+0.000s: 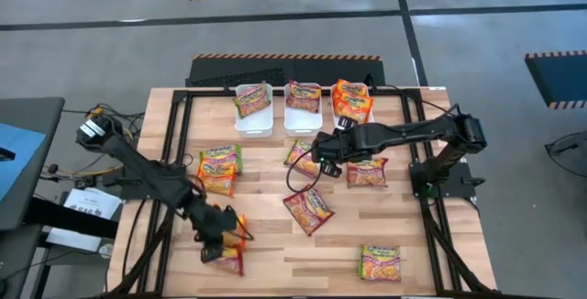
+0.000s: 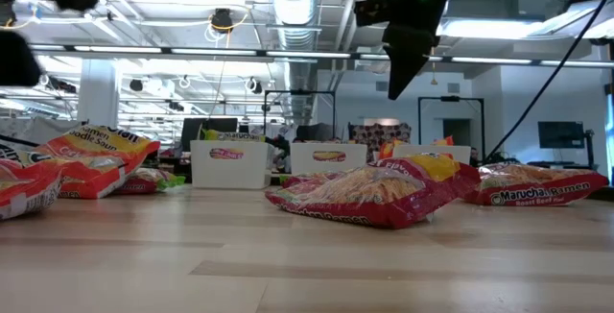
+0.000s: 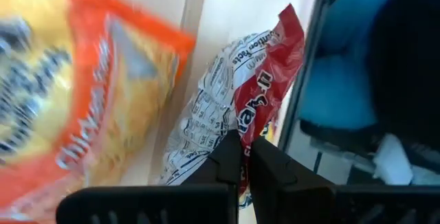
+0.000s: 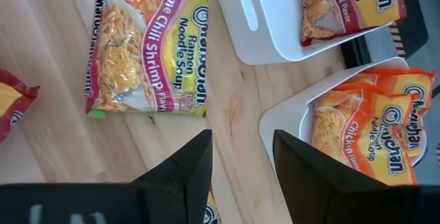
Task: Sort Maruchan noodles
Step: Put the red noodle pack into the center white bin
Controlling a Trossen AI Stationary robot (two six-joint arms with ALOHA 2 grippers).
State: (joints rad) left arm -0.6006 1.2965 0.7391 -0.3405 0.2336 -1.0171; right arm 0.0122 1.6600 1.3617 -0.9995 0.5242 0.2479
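Red-trimmed noodle packet (image 3: pixel 265 80) pinched in shut left pincer (image 3: pixel 245 157); right pincer (image 4: pixel 240 157) part open near lime-chili packet (image 4: pixel 148 45).

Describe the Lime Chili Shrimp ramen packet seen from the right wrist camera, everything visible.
The flat rectangular glossy Lime Chili Shrimp ramen packet lies face up on the light wooden table, sealed. Its front is orange-yellow with a noodle photo, pink side trim and green crimped ends, printed Maruchan Ramen Noodle Soup. It sits beside a white plastic bin without touching it. Nothing rests on it; the open right end effector hovers short of it, not touching.
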